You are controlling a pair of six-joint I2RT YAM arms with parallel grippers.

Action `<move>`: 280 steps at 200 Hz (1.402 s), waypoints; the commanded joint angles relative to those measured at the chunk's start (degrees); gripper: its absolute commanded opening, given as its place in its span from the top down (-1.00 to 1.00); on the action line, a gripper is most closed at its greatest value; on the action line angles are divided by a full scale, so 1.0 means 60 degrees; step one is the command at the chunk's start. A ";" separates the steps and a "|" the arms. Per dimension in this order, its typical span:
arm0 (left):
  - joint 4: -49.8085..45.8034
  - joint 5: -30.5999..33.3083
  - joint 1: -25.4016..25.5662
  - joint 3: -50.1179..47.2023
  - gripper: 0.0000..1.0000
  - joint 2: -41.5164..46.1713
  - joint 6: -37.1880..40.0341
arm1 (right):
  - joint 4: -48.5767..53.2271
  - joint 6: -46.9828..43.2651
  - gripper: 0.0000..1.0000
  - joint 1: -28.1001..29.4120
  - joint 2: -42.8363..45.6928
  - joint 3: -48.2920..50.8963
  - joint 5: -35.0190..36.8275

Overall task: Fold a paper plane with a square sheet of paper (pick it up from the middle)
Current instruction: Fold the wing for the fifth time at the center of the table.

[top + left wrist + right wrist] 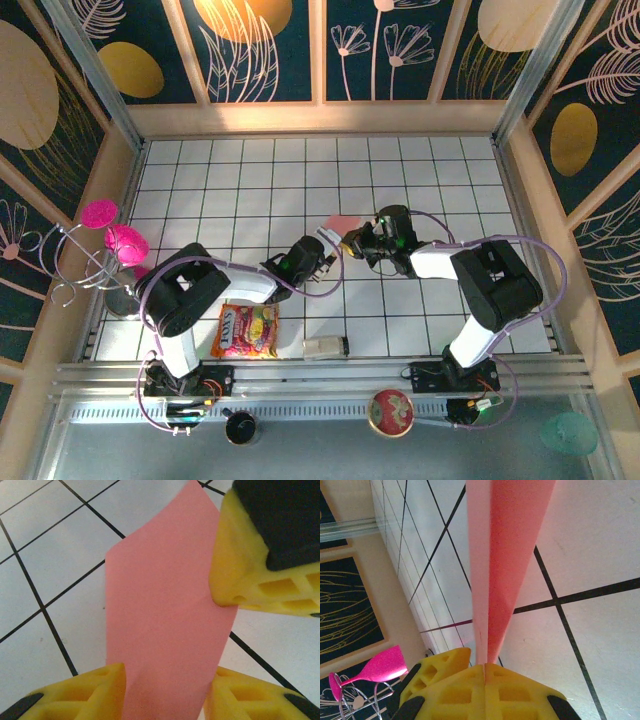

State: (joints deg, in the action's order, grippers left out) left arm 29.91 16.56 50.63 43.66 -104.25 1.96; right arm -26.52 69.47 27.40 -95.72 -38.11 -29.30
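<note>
The salmon-pink paper (343, 224) is folded into a narrow pointed strip and held above the tiled floor near the middle. My right gripper (352, 240) is shut on its near end; in the right wrist view the paper (505, 555) runs edge-on out of the closed gripper (485, 666). My left gripper (328, 255) sits just left of it. In the left wrist view the paper (165, 615) lies flat between my left gripper's (167, 672) parted fingers, its edges close to both pads. A right-gripper finger (245, 575) presses the paper's right edge.
An orange-yellow snack packet (247, 330) and a small white object (325, 347) lie near the front rail. Magenta round pieces (115, 240) hang on a wire stand at the left wall. A red round lid (392, 412) and a black cup (240, 428) sit in front of the rail.
</note>
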 commanded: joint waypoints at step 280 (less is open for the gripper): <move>-0.0327 -0.4095 -0.0725 0.0077 0.71 -0.0481 -0.3190 | 0.3276 -0.3926 -0.06 -0.1523 0.2472 0.0153 0.2044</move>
State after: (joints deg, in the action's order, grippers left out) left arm 29.21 -1.41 48.42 43.51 -106.76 -10.04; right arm -5.78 50.76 18.72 -81.89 -39.05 -16.01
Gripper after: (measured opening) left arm 0.146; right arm 0.524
